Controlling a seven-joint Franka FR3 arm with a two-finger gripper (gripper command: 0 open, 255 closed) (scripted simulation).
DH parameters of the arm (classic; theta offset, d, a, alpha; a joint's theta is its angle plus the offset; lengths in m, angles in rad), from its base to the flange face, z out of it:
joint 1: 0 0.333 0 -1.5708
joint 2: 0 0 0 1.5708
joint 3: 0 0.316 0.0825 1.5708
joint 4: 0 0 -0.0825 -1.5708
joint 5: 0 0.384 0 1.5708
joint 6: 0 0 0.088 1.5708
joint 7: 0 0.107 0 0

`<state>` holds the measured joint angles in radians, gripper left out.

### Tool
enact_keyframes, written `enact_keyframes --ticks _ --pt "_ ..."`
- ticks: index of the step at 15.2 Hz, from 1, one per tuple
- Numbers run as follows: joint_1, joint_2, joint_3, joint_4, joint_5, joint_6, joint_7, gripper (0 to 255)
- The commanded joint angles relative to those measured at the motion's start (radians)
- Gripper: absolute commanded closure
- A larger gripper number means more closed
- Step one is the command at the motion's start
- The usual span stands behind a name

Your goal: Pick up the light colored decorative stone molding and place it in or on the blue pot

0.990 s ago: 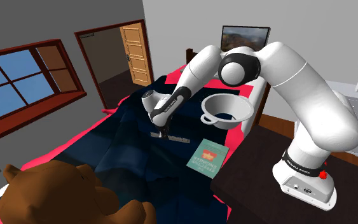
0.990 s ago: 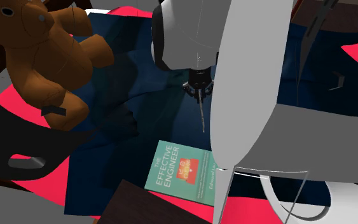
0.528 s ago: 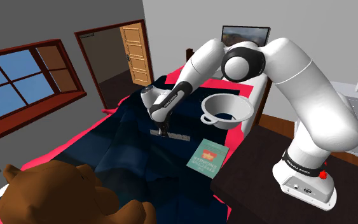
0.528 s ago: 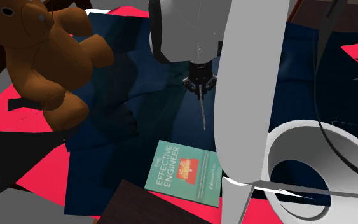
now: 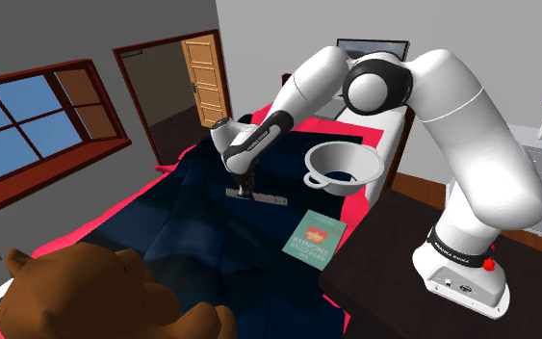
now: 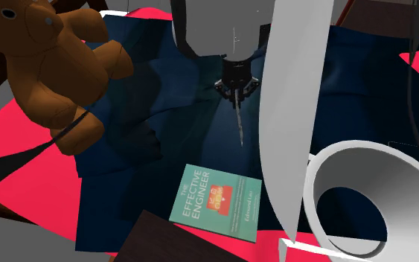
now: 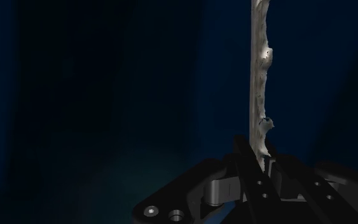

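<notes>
At the lower left of the shoulder view a brown teddy bear point(image 5: 76, 294) sits on a dark blue blanket point(image 5: 182, 217). Near the middle of the frame the gripper point(image 5: 245, 190) points down, its jaws clamped part-way along the pale molding point(image 5: 271, 199). The molding is a thin strip that runs out from the fingers mostly toward the frame's right. It seems to hang just clear of the blanket, though the dim wrist view, where the molding point(image 7: 260, 76) leads away from the gripper point(image 7: 257, 156), does not settle that. Right of it and lower lies a green book point(image 5: 314, 239). Above the book, at centre right, stands the pot point(image 5: 344, 166), drawn pale grey with an open mouth. The step in hand looks like the carry. Because the hold is off the strip's middle, the free length may lever and twist. A slow, straight lift would be wise, then a level swing toward the frame's right, high enough for the far tip to pass the rim. Once over the mouth, lower until the strip rests inside or across the rim before opening.
</notes>
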<state>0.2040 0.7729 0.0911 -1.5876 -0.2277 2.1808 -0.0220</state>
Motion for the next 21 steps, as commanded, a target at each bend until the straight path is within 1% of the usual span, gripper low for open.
enact_keyframes --ticks 1,10,21 --pt "0.0 -0.021 0.002 -0.005 0.003 -0.016 -0.002 255" --pt "-0.005 -0.101 0.011 -0.01 0.015 -0.091 -0.016 255" --pt "-0.009 -0.184 0.019 0.011 0.03 -0.193 -0.033 255"
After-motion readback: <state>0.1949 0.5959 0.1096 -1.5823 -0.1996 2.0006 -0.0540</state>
